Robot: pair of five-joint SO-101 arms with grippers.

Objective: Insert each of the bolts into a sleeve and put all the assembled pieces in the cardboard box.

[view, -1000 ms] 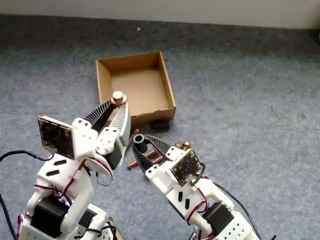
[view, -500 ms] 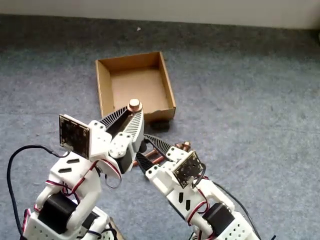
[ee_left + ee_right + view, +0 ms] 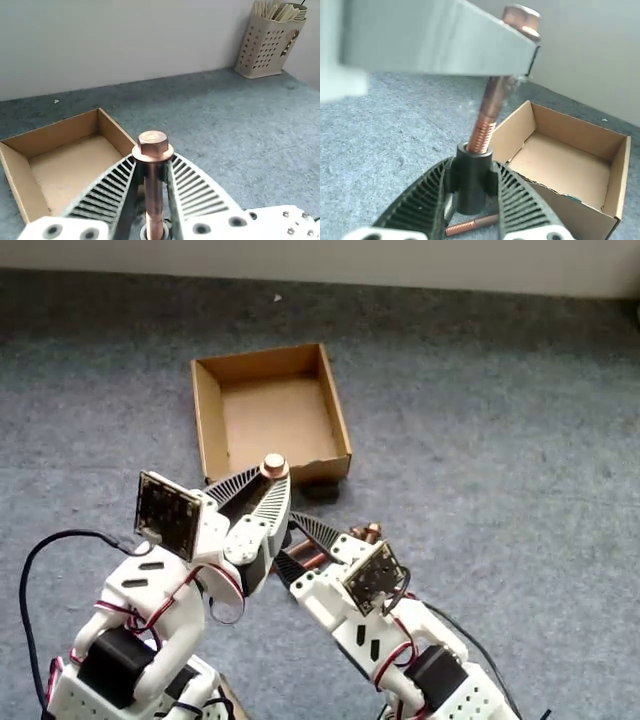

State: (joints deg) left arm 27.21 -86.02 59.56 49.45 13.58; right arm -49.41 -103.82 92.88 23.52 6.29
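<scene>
In the high view the left gripper [image 3: 268,478] has swung from over the near wall of the open brown cardboard box [image 3: 205,420] toward 4 o'clock, down to the right gripper [image 3: 292,540]. Over the last half second it only creeps. Its fingers are clamped on the shank of the copper-coloured hex-head bolt [image 3: 272,464], head up. The right gripper has kept its place, fingers closed around the short black cylindrical sleeve [image 3: 471,185], which it holds upright. The right wrist view shows the bolt's threaded tip at the mouth of the sleeve, slightly tilted; whether it has entered cannot be told. So the approach looks finished and the insertion is starting. The box, at 12 o'clock of the pair, holds nothing. Spare copper bolts [image 3: 368,532] and another black sleeve [image 3: 320,490] lie on the grey carpeted bench [image 3: 500,440], so most of the task remains.
</scene>
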